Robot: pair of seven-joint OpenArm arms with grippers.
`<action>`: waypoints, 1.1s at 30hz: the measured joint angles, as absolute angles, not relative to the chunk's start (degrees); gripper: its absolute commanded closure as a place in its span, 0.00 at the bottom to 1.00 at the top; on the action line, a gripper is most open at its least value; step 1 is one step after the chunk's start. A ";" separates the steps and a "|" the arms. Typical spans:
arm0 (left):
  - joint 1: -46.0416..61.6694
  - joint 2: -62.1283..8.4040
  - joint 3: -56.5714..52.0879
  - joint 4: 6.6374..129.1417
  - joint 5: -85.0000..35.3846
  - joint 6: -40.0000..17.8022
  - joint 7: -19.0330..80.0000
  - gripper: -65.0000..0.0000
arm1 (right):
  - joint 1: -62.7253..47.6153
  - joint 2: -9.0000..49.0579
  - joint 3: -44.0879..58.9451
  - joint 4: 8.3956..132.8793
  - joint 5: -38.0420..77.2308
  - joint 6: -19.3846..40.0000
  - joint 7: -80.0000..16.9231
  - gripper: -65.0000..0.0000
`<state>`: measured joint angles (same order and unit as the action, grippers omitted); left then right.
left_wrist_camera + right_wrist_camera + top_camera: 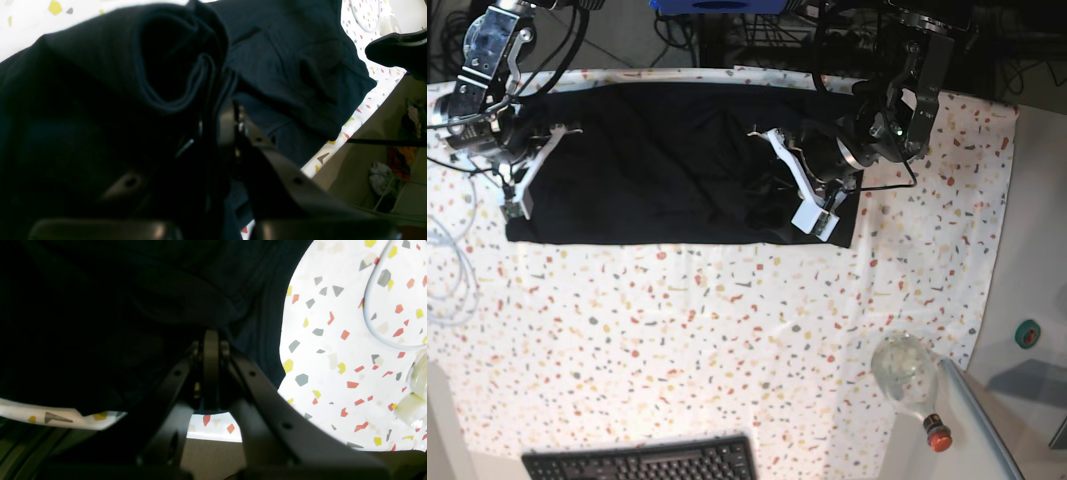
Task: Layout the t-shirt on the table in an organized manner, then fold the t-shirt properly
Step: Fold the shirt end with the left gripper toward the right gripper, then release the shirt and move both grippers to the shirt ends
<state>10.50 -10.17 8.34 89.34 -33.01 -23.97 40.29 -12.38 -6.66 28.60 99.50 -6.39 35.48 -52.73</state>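
The black t-shirt lies spread in a wide band across the far part of the speckled table. My left gripper sits at the shirt's right end, shut on a bunched fold of the cloth. In the left wrist view that fold of the t-shirt wraps around the left gripper. My right gripper is at the shirt's left end. In the right wrist view its fingers meet on the t-shirt at its edge, beside bare table.
A clear bottle with a red cap lies near the table's front right corner. A black keyboard sits at the front edge. A white cable loops at the left, and this cable also shows in the right wrist view.
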 measured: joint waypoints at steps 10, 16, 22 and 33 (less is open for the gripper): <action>10.48 -10.17 8.34 89.34 -33.04 -23.97 40.16 0.38 | -12.25 -6.66 28.60 99.50 -6.39 35.48 -52.73 1.00; 10.52 -9.96 8.27 89.95 -32.99 -23.99 40.34 0.37 | -12.25 -6.66 28.60 99.50 -6.42 35.48 -52.73 1.00; 13.10 -10.57 -2.00 97.47 -34.54 -25.15 39.66 0.91 | -12.27 -6.70 28.97 99.72 -6.39 35.59 -52.88 1.00; 16.27 -16.97 -34.15 78.94 -32.25 -36.82 40.07 1.00 | -5.67 -4.38 48.27 98.91 15.33 39.81 -64.34 0.38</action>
<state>16.27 -16.97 -34.15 78.94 -32.25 -36.82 40.07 -5.67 -4.38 48.27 98.91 15.33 39.81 -64.34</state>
